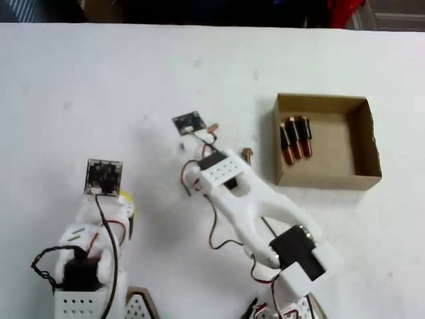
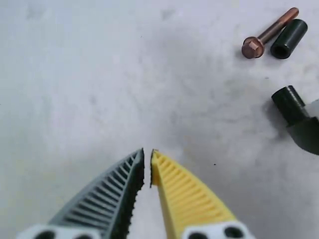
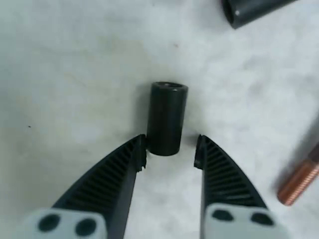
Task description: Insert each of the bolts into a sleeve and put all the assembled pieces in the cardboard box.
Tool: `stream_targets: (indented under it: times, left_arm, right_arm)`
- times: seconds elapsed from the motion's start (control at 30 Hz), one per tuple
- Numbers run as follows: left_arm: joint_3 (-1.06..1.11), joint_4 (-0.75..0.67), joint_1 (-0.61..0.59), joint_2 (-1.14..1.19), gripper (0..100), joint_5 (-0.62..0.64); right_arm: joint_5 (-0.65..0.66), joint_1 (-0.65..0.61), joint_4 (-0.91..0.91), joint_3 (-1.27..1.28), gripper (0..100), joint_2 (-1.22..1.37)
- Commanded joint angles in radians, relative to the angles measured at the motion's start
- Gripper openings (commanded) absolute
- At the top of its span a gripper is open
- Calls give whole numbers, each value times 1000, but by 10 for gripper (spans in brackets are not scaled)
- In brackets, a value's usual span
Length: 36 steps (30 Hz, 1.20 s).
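In the high view, the cardboard box (image 1: 372,143) sits right of centre on the white counter (image 1: 99,80), with three assembled pieces (image 1: 295,139) already inside. The room along the frame's top edge is dark. We judge the task to be past halfway.

In the left wrist view, our left hand (image 2: 147,155) is pressed together and holds nothing. A copper bolt (image 2: 269,34) lies just beside a black sleeve (image 2: 289,39).

In the right wrist view, the right hand (image 3: 169,149) is spread, with a second sleeve (image 3: 167,117) lying between its fingertips. We think the next move is to close squarely on that sleeve without rolling it.
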Motion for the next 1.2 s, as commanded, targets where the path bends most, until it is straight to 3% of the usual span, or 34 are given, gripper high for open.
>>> stream_targets:
  times: [0.0,0.17,0.47,0.67,0.87,1.17]
  left_arm:
    - [-8,-31,-10,-7,65,-8]
    - [-8,-31,-8,-7,65,-8]
    - [-6,-31,-8,-7,65,-9]
    - [-6,-31,-8,-7,65,-9]
    - [-6,-31,-8,-7,65,-9]
    - [-6,-31,-8,-7,65,-11]
  right_arm:
    - [101,82,19,-35,152,-62]
    - [235,153,21,-35,152,-81]
    - [456,116,51,-58,149,-136]
    - [519,114,223,-242,14,-73]
    - [555,113,294,-353,153,65]
    - [560,113,294,-453,123,232]
